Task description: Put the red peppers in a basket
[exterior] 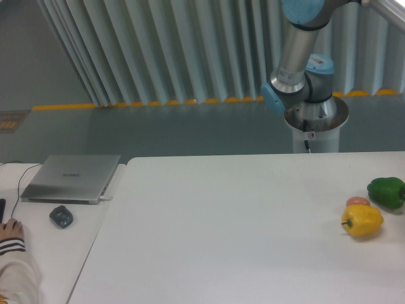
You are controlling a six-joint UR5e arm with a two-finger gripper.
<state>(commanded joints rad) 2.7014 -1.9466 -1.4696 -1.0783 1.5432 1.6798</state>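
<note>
With the hand out of view, grabbing the yellow pepper hiding the red pepper is the risk.

White table with three peppers

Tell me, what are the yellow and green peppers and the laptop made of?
The yellow pepper and green pepper look smooth and glossy with bright highlights; they could be real or plastic, the picture cannot settle it. The laptop looks like brushed silver metal with a matte sheen, though it might be painted plastic.
</note>
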